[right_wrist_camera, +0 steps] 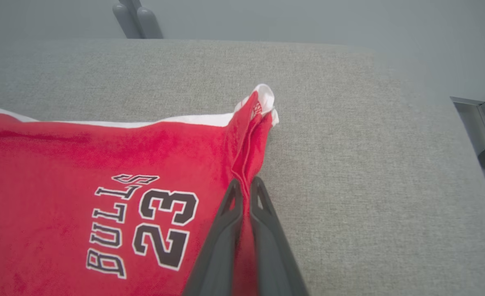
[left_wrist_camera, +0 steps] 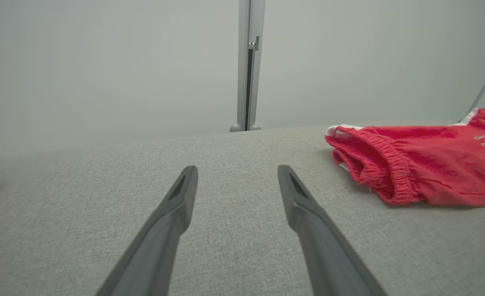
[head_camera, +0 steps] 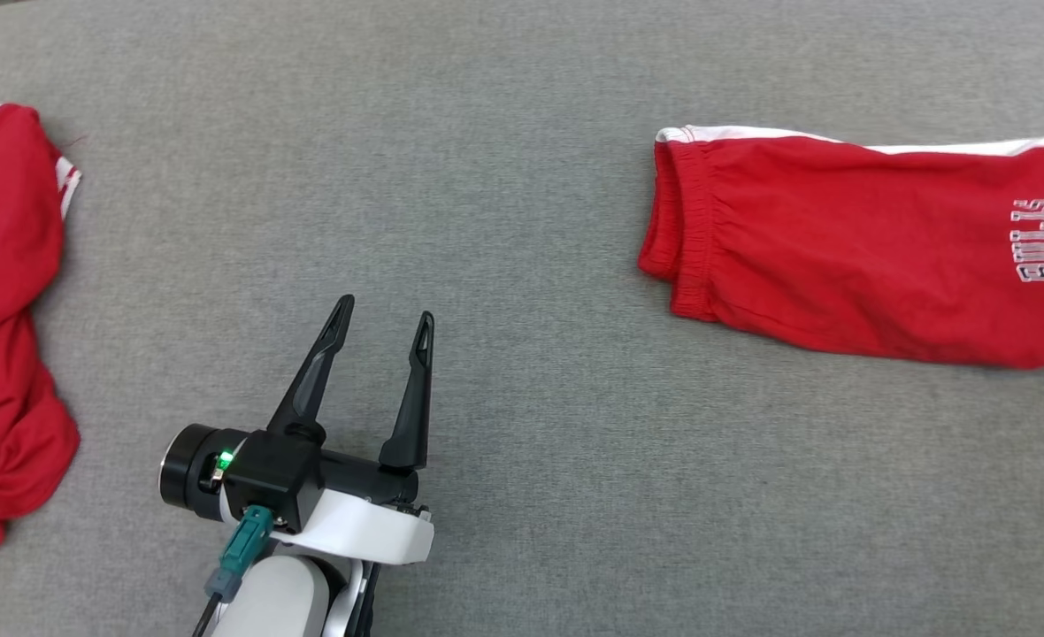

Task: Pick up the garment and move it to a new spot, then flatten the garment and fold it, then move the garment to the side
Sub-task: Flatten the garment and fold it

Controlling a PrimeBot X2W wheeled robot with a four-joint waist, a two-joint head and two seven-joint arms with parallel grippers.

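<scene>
the red shorts are spread on the right of the tabletop. a thin fold at their edge is pinched by the right end effector; the left end effector is held wide, empty. if pulled hard, the fold could be lost.

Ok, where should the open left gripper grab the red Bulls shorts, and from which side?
Probably the elastic waistband of the shorts, coming low from the robot's left: its thick gathered edge faces the left gripper, while the right gripper pinches the opposite hem.
</scene>
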